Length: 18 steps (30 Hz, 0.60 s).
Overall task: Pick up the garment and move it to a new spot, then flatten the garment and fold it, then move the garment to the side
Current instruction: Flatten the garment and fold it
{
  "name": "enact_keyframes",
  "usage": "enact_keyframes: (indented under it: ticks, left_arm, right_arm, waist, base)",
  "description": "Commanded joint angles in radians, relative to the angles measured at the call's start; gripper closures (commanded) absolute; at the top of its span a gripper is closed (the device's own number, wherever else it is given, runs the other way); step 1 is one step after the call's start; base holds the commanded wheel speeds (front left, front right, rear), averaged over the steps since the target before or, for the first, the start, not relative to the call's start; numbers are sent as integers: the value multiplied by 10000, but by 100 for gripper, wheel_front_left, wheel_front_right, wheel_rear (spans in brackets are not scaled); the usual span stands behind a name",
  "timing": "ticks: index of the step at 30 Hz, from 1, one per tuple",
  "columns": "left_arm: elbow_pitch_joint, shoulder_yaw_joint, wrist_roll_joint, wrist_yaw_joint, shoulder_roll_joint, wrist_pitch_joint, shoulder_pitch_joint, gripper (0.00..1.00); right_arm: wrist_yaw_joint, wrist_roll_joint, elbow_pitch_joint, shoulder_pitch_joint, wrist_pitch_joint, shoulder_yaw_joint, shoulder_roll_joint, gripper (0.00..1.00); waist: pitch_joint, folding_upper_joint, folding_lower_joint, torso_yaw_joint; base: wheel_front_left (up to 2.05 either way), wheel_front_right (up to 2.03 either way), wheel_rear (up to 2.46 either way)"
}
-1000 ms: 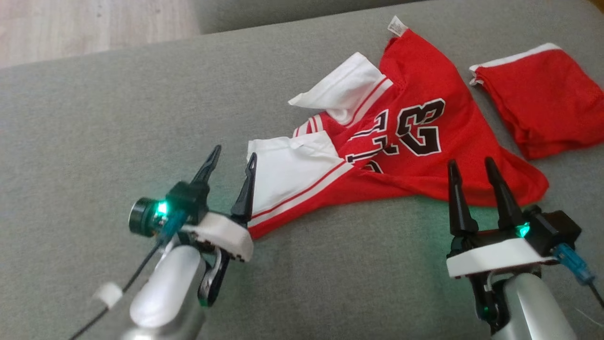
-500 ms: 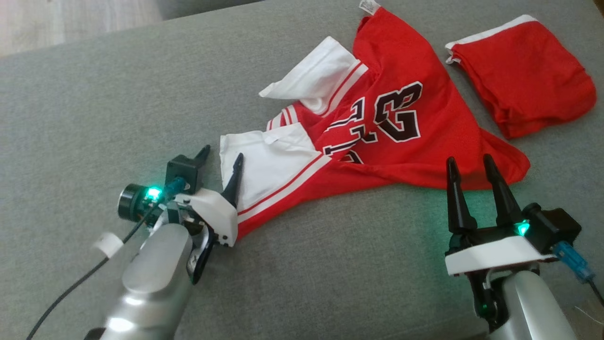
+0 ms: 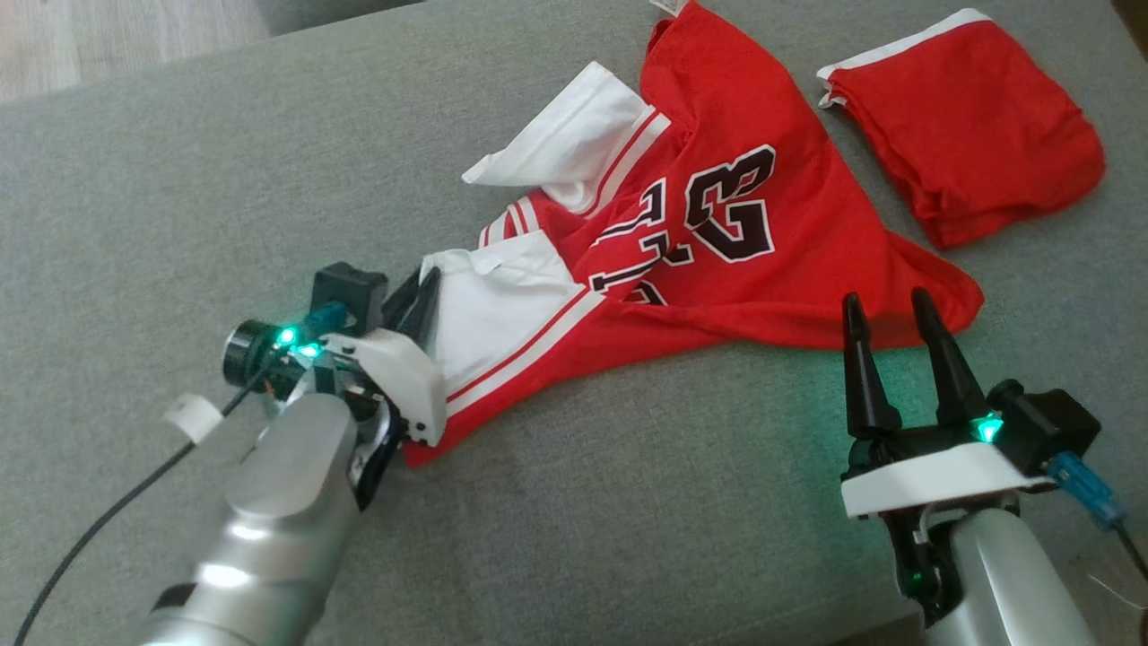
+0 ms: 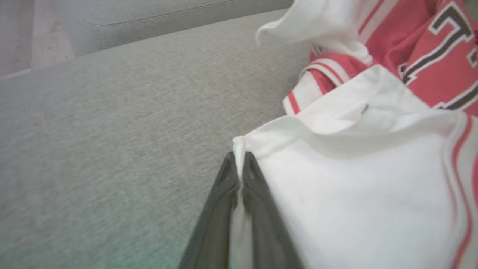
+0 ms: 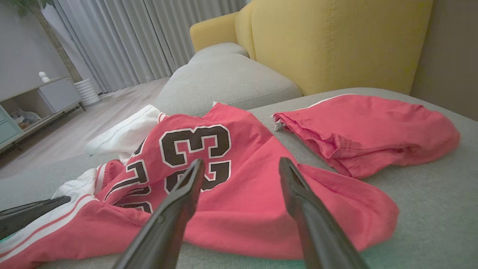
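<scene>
1. A red number-23 jersey point(image 3: 717, 224) lies crumpled across the middle of a grey sofa point(image 3: 179, 179). Red shorts point(image 3: 969, 152) sit apart at its far right.
2. The left gripper point(image 3: 414, 301) pinches the edge of the white sleeve point(image 3: 502, 314). The left wrist view shows its fingers drawn narrow with cloth between them.
3. The right gripper point(image 3: 883, 305) hovers wide and empty just short of the red hem point(image 3: 771, 334).
4. The jersey looks light, limp and hard to damage. Thin knit like this will likely sag and bunch when lifted from one point, and it may slip out of a shallow pinch.
5. The best holds appear to be the seamed edges: the sleeve cuff on the left and a hem corner on the right. Two spread grips there should keep it flat.
</scene>
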Motion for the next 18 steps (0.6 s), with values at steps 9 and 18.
enact_keyframes:
  ticks: [9,18]
  left_arm:
    - [-498,335,-59,121,521,-1725,-745,100]
    - [-3394,1211,575,463,1223,-2476,-1696,100]
  right_arm:
    - [-9,70,-132,-259,-108,-36,-35,0]
    - [-9,-78,-116,-234,-109,-168,-35,0]
  waist:
    - [-276,0,-1,153]
    - [-710,0,-1,782]
  base:
    - [0,0,0]
    - [0,0,0]
